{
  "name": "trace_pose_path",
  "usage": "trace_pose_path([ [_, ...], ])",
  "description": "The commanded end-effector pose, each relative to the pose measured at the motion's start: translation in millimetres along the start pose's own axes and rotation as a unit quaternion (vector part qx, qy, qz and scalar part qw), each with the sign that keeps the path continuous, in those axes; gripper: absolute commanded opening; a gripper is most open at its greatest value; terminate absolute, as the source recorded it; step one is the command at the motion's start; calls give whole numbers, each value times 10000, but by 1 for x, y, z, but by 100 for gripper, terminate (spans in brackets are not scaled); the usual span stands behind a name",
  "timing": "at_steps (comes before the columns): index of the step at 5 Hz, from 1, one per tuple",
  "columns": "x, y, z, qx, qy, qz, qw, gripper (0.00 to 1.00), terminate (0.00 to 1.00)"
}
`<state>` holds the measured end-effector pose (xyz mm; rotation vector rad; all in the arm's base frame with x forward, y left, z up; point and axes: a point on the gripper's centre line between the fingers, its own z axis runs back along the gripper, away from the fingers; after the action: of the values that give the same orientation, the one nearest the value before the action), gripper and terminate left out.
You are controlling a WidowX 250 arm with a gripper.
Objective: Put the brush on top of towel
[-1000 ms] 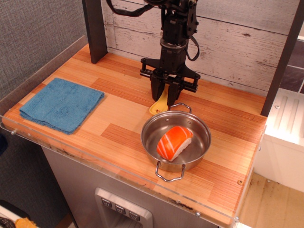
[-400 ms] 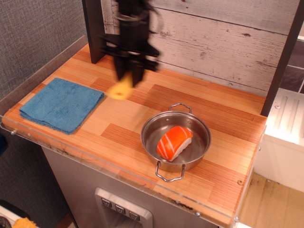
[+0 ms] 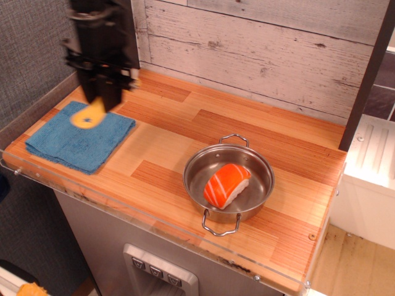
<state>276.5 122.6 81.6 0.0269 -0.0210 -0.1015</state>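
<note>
The blue towel (image 3: pixel 79 137) lies flat at the left end of the wooden counter. My gripper (image 3: pixel 102 98), blurred by motion, hangs above the towel's back part and is shut on the yellow brush (image 3: pixel 88 115). The brush's wide handle end hangs down below the fingers, just over the towel. Its bristles are hidden between the fingers.
A steel pot (image 3: pixel 229 179) with two wire handles stands right of centre and holds a piece of salmon sushi (image 3: pixel 226 184). A dark post (image 3: pixel 126 37) stands at the back left, a plank wall behind, a clear guard along the left and front edges.
My gripper has carried the brush from behind the pot leftward across the counter, and it is now above the towel. The pot and towel have not moved.
</note>
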Motion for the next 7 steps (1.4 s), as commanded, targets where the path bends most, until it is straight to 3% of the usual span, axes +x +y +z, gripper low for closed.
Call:
trace_pose_path([
  [1, 3, 18, -18, 34, 120, -7, 9999, 0, 0],
  [3, 5, 21, -36, 134, 308, -80, 9994, 0, 0],
  [6, -5, 36, -41, 174, 336, 107, 9992, 0, 0],
  [7, -7, 36, -42, 163, 443, 147, 9988, 100, 0],
])
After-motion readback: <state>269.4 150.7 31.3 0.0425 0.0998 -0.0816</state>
